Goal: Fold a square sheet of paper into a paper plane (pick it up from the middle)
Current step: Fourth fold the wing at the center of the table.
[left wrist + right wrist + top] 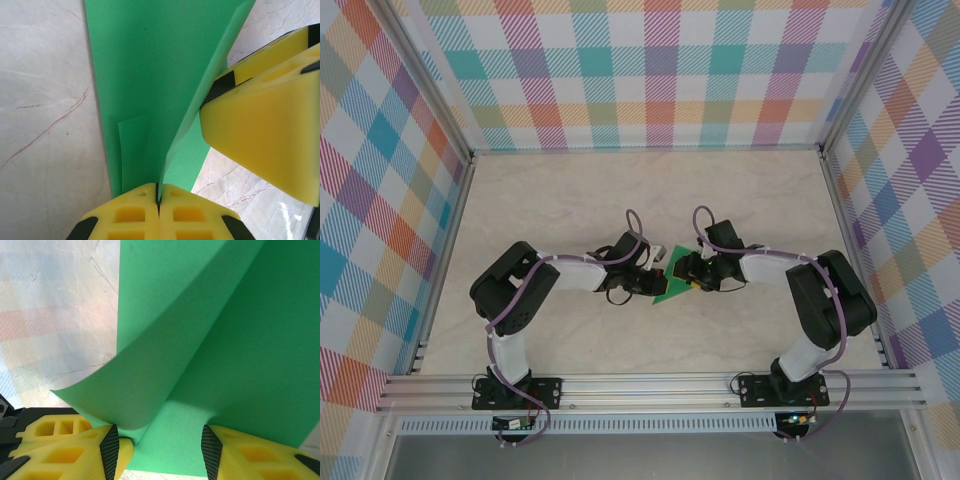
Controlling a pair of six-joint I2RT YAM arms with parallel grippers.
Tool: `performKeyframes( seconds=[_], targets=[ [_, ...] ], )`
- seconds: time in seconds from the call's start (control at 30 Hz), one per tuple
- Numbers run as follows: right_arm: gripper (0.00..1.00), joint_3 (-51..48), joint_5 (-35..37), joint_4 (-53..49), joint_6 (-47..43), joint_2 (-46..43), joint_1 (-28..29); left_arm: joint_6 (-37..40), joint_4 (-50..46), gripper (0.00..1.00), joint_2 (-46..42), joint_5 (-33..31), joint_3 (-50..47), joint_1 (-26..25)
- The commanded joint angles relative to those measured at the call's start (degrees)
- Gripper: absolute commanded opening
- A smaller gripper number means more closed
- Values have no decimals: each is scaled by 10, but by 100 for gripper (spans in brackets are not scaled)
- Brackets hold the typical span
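In the centre of the top view, the square sheet of paper (672, 288) lies partly folded on the table (550, 200). Our left gripper (158, 194) pinches its raised crease with fingers pressed together. Our right gripper (160, 440) stands half apart, straddling a curled flap.

One green square sheet of paper (672, 288), two robot arms (520, 290) (825, 295), one marbled bench (570, 195), three plaid walls (660, 70).
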Motion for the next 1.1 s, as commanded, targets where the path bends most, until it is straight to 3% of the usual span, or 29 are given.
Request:
performKeyframes(
  seconds=[0.0,0.4,0.57,0.67,0.8,0.9,1.07],
  targets=[
    [50,16,9,-25,-7,19,3,-14,10,1,10,3,-9,9],
    [51,50,68,-121,13,54,3,-12,6,4,8,11,-6,13],
    [52,68,86,-159,29,74,3,-12,-3,20,-8,9,-9,16],
    [54,80,96,-185,39,86,3,-21,-14,34,-37,-10,-18,19],
    [55,90,103,-205,49,100,3,-23,-52,41,-76,-52,-23,23],
    [56,97,109,-219,54,108,4,-31,-61,42,-91,-66,-29,24],
    [56,106,118,-236,58,117,3,-75,8,24,-103,-33,-56,23]
  ],
)
